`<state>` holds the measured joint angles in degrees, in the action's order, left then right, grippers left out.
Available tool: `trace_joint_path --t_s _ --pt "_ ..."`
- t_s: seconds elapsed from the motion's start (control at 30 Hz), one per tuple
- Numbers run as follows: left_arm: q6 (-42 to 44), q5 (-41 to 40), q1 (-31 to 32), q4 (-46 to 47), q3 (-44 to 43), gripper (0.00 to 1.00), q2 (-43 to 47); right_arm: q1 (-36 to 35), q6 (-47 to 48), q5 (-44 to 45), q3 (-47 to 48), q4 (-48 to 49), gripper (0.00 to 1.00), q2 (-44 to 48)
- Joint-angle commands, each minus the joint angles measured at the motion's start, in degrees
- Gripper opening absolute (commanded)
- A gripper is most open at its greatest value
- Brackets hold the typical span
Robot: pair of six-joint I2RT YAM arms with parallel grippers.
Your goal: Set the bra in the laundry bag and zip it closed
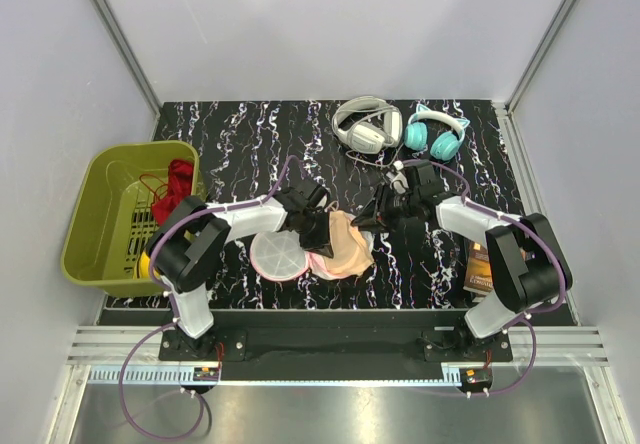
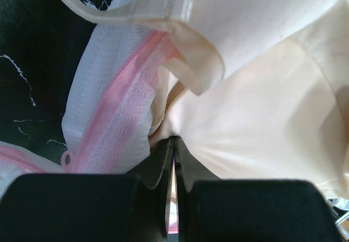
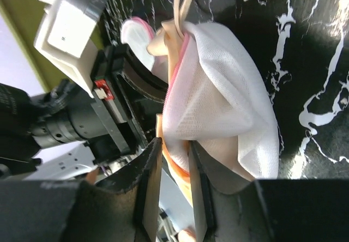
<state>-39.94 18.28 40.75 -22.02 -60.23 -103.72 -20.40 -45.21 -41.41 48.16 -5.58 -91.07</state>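
Note:
The peach bra (image 1: 347, 251) lies at the table's front centre, partly on the white mesh laundry bag (image 1: 277, 256) with pink zipper trim. My left gripper (image 1: 316, 230) is shut on a fold of the bra (image 2: 256, 116). The jaws meet at the cloth (image 2: 173, 139), right beside the bag's pink zipper edge (image 2: 117, 106). My right gripper (image 1: 366, 218) comes in from the right. Its jaws (image 3: 174, 150) are nearly closed on the bag's mesh rim (image 3: 218, 95), with peach bra cloth (image 3: 177, 168) pinched in too. The bag's mouth is lifted and open.
An olive-green basket (image 1: 105, 219) holding a dark red garment (image 1: 178, 186) stands at the left. White headphones (image 1: 366, 124) and teal headphones (image 1: 436, 132) lie at the back. A brown box (image 1: 479, 268) lies at the right front by the right arm.

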Motion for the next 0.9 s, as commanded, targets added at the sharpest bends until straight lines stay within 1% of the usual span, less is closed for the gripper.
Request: trace_joint_path --t_s 0.0,0.5,0.67,0.73,0.77,0.87 --pt "1.45 -1.85 0.20 -1.97 2.57 0.07 -0.69 1.33 -3.83 -3.33 -0.09 7.16 0.33 0.72" --pt "1.71 -2.02 0.29 -1.89 2.92 0.07 -0.34 1.51 -3.13 -3.77 -0.35 7.43 0.24 -2.18" --pt "1.89 -2.46 0.20 -1.97 3.01 0.07 -0.08 1.51 -2.43 -3.15 -0.53 7.43 0.20 -3.15" --pt "2.06 -2.72 0.21 -2.15 2.92 0.07 0.01 1.59 -2.34 -2.80 -0.61 7.34 0.15 -3.41" --pt "2.06 -2.73 0.20 -2.15 2.92 0.07 0.10 1.59 -2.16 -2.80 -0.61 7.34 0.08 -3.50" --pt "1.97 -2.90 0.20 -2.24 2.92 0.07 0.10 1.59 -1.90 -2.54 -0.44 6.64 0.03 -2.80"
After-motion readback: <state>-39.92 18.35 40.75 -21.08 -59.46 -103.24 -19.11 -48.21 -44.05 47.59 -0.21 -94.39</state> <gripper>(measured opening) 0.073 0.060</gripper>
